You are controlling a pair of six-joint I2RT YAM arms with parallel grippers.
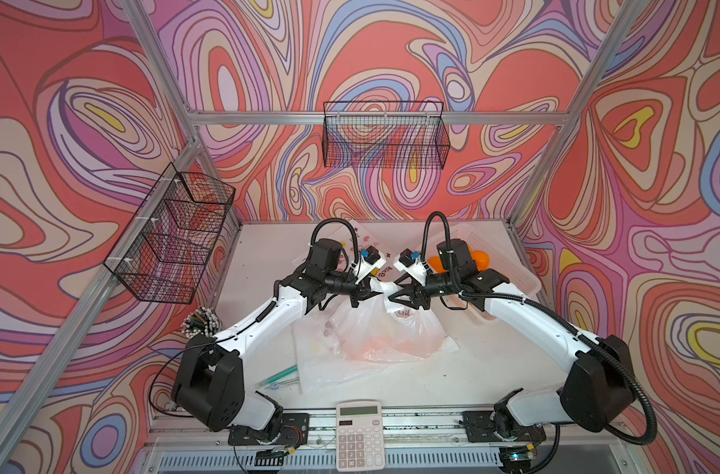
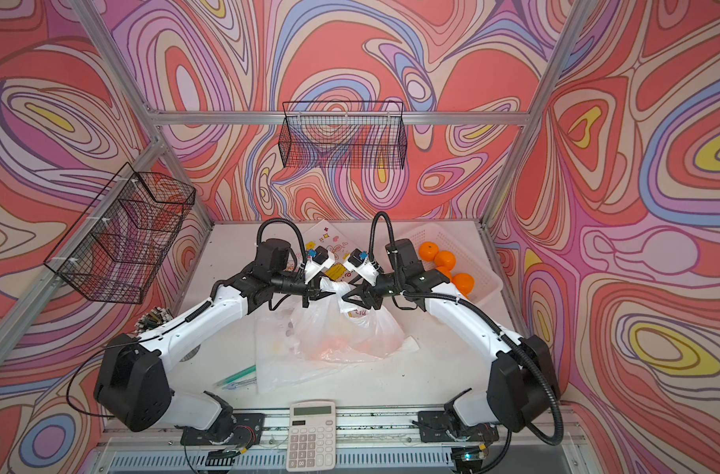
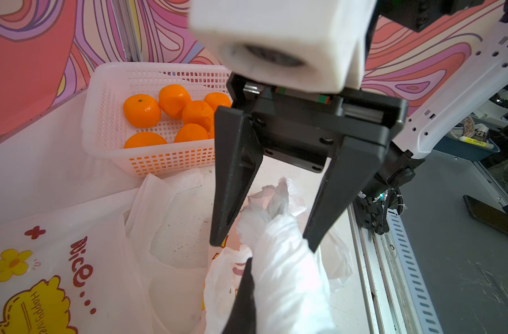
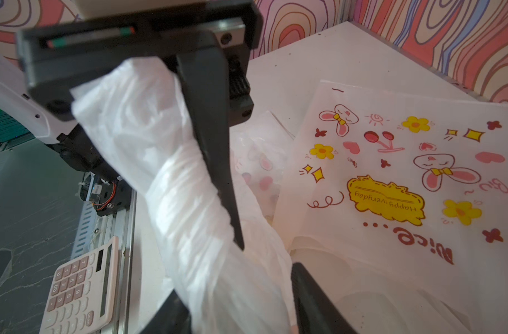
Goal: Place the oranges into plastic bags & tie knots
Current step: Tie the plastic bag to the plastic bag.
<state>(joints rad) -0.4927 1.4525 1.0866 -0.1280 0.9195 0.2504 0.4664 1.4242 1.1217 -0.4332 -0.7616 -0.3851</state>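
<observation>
A translucent plastic bag (image 1: pixel 374 328) (image 2: pixel 342 336) stands mid-table, and the oranges (image 1: pixel 366 342) inside it show as an orange glow. My left gripper (image 1: pixel 364 293) (image 2: pixel 315 293) (image 3: pixel 248 277) is shut on the bag's twisted white handle (image 3: pixel 279 260) above it. Facing it, my right gripper (image 1: pixel 395 297) (image 2: pixel 348 297) (image 4: pixel 238 300) stands open, its fingers (image 3: pixel 232 179) straddling the same handle (image 4: pixel 189 202). More oranges (image 3: pixel 142 110) (image 2: pixel 444 259) lie in a white perforated basket (image 3: pixel 108 115) (image 2: pixel 481 262) at the back right. A flat printed bag (image 4: pixel 391 173) (image 2: pixel 329 242) lies behind. Knots are out of view.
Another flat bag (image 1: pixel 321 369) lies under the filled one. A calculator (image 1: pixel 358 435) (image 4: pixel 82 292) sits at the front edge, with green pens (image 1: pixel 278 377) to its left. A bundle of sticks (image 1: pixel 200 322) stands at the left. Wire baskets (image 1: pixel 169 238) (image 1: pixel 385 135) hang on the walls.
</observation>
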